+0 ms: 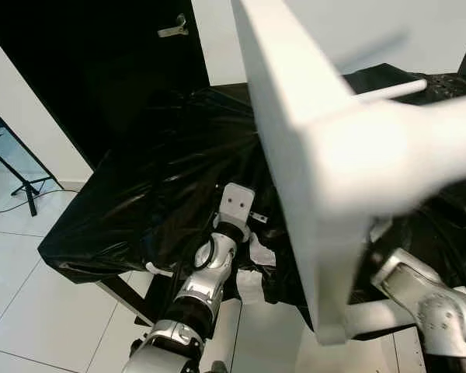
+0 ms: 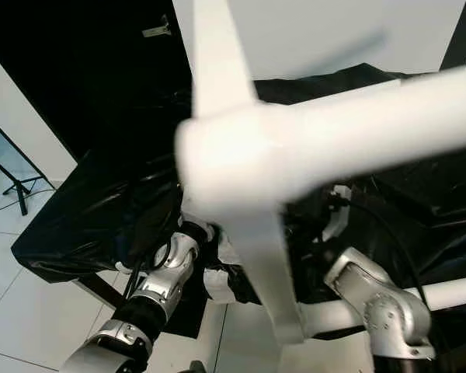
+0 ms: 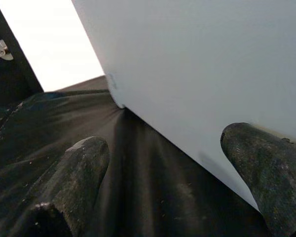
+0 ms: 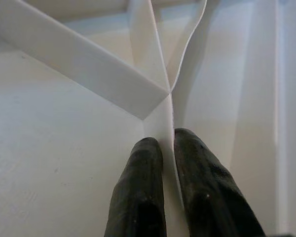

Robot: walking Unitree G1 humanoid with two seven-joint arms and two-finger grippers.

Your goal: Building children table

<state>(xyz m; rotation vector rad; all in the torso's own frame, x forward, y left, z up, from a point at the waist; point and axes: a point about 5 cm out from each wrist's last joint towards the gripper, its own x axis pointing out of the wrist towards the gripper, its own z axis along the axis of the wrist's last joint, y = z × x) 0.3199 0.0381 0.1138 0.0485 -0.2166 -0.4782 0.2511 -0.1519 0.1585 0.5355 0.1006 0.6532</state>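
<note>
- The black-draped tabletop (image 1: 140, 186) has bare cloth toward its left edge; white floor (image 1: 15, 295) lies open beyond that edge.
- My left gripper (image 3: 163, 168) hovers over the cloth, jaws spread wide, one finger (image 3: 266, 163) beside the white panel's face.
- My right gripper (image 4: 165, 163) is clenched on a thin rib of the white table piece (image 1: 311, 155).
- The piece stands on edge over the tabletop's middle, its leg (image 2: 357, 132) pointing right.

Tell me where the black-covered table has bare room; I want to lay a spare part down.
The black cover lies bare on the robot's left, between the dark door and the white panel. It is crowded at the near edge: left gripper open beside the panel, right gripper pinching a white rib.
</note>
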